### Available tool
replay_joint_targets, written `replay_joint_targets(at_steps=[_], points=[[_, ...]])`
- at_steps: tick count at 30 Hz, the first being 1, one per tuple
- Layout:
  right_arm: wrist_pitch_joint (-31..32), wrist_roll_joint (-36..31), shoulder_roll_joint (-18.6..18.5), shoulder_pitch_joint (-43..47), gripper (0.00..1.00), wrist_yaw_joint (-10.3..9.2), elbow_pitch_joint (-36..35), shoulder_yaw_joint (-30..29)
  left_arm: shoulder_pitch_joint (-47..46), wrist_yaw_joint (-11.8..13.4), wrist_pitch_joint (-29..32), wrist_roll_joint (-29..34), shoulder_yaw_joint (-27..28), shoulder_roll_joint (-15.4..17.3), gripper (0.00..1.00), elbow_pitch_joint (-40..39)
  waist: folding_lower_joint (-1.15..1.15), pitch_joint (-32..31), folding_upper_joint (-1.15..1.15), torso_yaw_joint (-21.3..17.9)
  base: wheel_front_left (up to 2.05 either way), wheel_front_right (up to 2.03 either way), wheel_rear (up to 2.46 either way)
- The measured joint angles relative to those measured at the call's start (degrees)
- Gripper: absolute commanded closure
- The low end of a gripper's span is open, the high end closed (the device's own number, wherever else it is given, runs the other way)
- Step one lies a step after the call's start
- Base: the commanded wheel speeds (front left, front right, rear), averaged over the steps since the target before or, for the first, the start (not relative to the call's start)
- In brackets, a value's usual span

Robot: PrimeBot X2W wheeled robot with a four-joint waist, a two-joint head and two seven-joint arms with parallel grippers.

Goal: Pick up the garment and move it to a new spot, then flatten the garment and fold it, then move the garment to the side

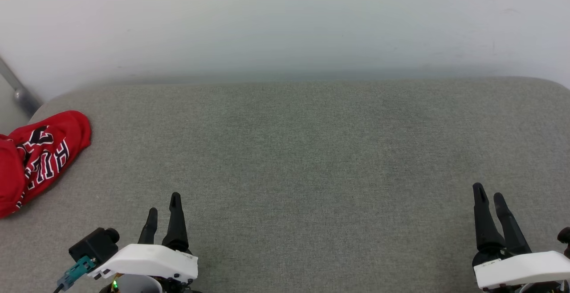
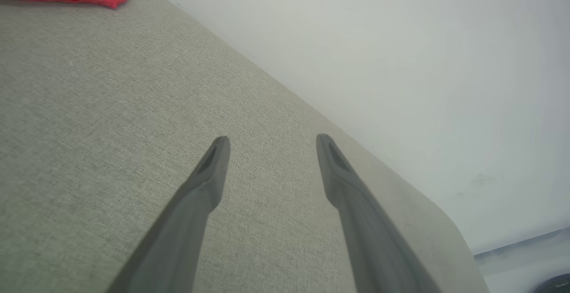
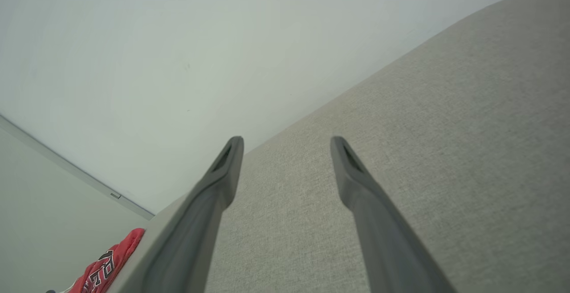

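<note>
Red jersey garment, black white-outlined lettering, bunched at the left edge of the surface near the far left corner, partly cut off by the picture's edge. Left gripper: fingers apart, empty, over the near edge toward the left, well apart from the garment. Right gripper: fingers apart, empty, near the near right corner. Surface: grey woven fabric, flat, rounded far corners. Beyond the far edge: plain pale wall; slanted grey metal bar beside the far left corner.

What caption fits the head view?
Red shirt bunched at the grey surface's left edge; left gripper and right gripper open, empty.
</note>
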Motion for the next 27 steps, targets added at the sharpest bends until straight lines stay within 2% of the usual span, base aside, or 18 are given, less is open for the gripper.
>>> replay_joint_targets(at_steps=[27], points=[[-4.3, -18.4, 0.0, 3.3, 0.00, 0.00, -3.7, 1.8, 1.4, 5.7, -4.4, 18.1, -6.4, 2.6, 0.00, -1.8, 0.00, 0.1, 0.00, 0.4, 0.00, 0.00, 0.00]])
